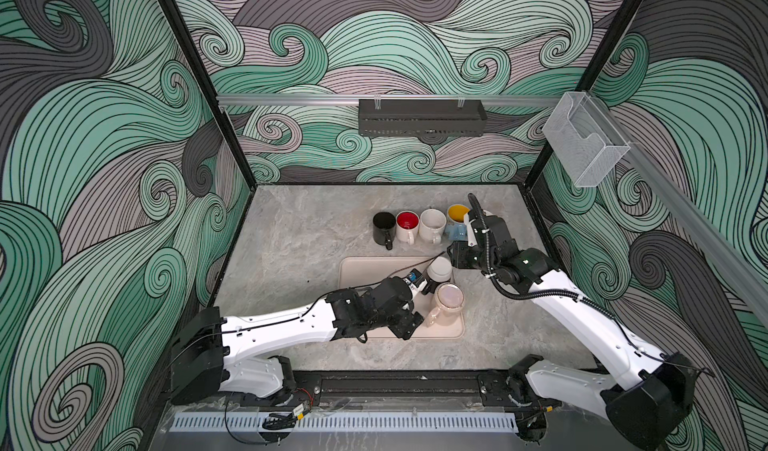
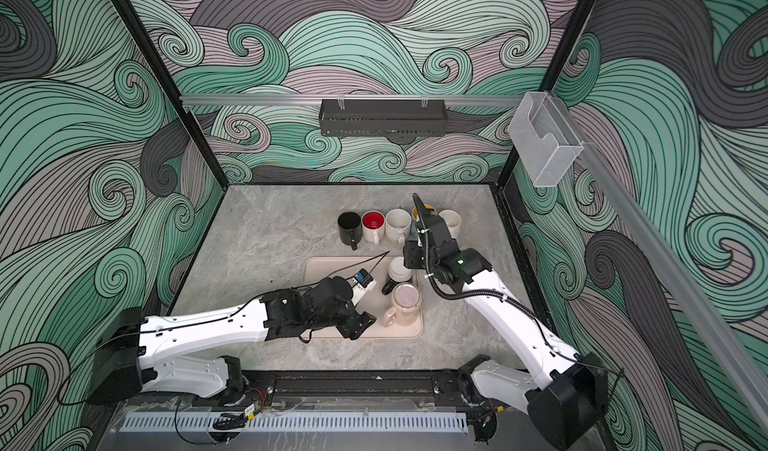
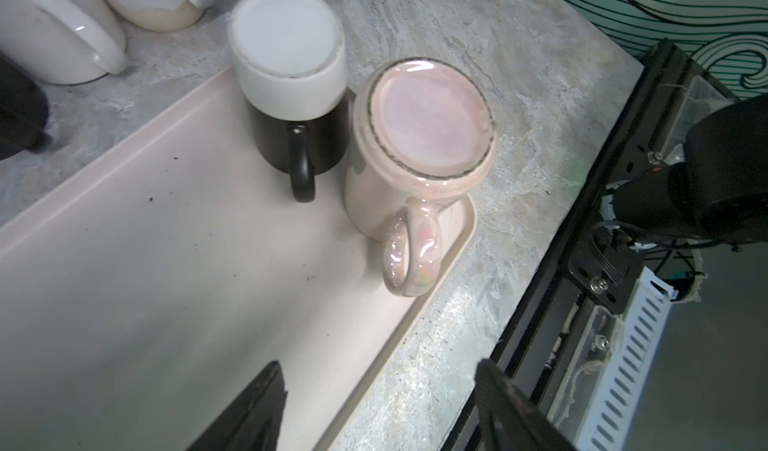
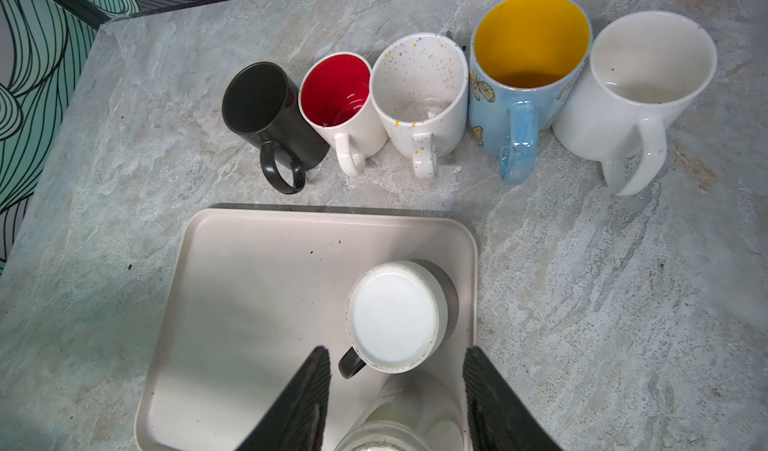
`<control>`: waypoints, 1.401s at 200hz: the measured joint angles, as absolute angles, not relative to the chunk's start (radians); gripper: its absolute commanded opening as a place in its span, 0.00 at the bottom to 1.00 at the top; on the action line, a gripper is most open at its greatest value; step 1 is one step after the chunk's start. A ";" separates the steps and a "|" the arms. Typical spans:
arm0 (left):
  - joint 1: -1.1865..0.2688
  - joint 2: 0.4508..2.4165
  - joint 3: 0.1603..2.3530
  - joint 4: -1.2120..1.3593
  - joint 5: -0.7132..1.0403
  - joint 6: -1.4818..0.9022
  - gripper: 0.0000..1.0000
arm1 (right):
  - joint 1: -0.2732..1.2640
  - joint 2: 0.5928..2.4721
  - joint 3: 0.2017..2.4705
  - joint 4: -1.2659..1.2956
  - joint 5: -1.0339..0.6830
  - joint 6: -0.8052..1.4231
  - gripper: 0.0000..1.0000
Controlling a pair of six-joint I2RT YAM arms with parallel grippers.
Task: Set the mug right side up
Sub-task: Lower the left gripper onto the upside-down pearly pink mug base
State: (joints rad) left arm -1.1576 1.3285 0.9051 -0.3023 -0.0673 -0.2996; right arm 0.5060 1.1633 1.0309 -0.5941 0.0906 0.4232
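From its base at the near edge of the bench [image 1: 299, 241], the left arm lies low and stretched out toward the tray [image 1: 365, 274]. Its black wrist covers the tray's near left part and bends so that the left tool [image 3: 378, 370] sits over the tray's near rim. The jaws stand apart with nothing between them (only bare tray and rim show in the gap in the left wrist view).

Just past that tool, in the tray's near right corner, the pink mug [image 1: 448, 299] stands upside down, base up, handle turned toward the tool. Just beside it, in the tray's far right corner, the black-and-white mug [image 1: 439, 271] is also inverted; whether the two touch I cannot tell.

The right arm rises from its base to the right of the tray with its elbow lifted and its wrist folded over. The right tool [image 1: 453, 255] hangs above the tray's far right corner, over the black-and-white mug, jaws apart and gripping nothing.

Beyond the tray's far edge, a row of mugs [image 4: 419, 96] stands upright on the bench.
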 measured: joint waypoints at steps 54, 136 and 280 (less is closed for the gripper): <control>-1.168 1.478 0.956 -0.238 0.003 -0.245 0.69 | 0.500 1.163 0.991 -0.594 0.097 0.428 0.53; -1.169 1.652 1.019 -0.179 0.026 -0.239 0.63 | 0.486 1.150 0.921 -0.582 0.103 0.435 0.52; -1.175 1.746 1.139 -0.257 -0.131 -0.210 0.46 | 0.484 1.075 0.859 -0.572 0.125 0.465 0.51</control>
